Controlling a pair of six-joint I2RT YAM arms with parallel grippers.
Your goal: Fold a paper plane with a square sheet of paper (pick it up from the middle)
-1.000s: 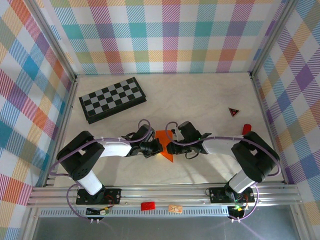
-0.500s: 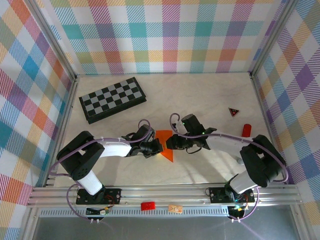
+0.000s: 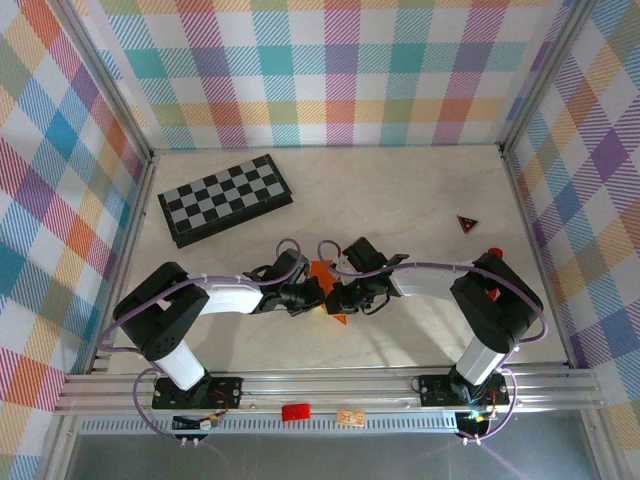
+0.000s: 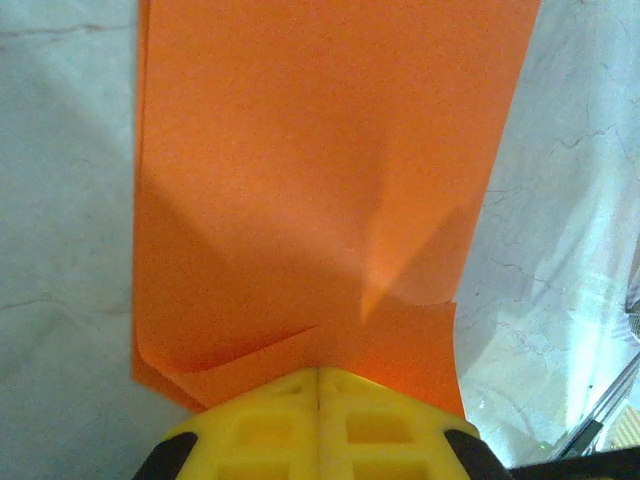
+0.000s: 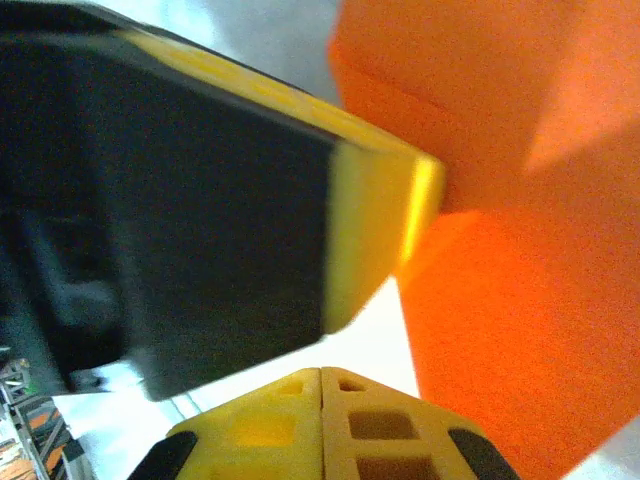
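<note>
The square sheet of paper [image 3: 320, 272] is bright orange, folded, and lies flat on the table's near middle, mostly covered by both grippers. In the left wrist view the sheet of paper [image 4: 320, 170] stretches ahead of my left gripper [image 4: 318, 374], which is shut with its tips on the paper's near edge. I cannot see paper between them. My left gripper [image 3: 312, 296] sits at the paper's left side, and my right gripper [image 3: 341, 298] is close beside it. My right gripper [image 5: 320, 376] is shut and empty, just behind a left finger [image 5: 375, 230], with the paper [image 5: 510, 300] to its right.
A black-and-grey checkerboard [image 3: 226, 198] lies at the back left. A small dark red triangle [image 3: 467, 224] sits at the right. Checked walls close in three sides. A small red part [image 3: 295, 411] sits on the front rail.
My right gripper has closed and swung left over the paper until it is next to the left gripper. The left gripper has stayed in place.
</note>
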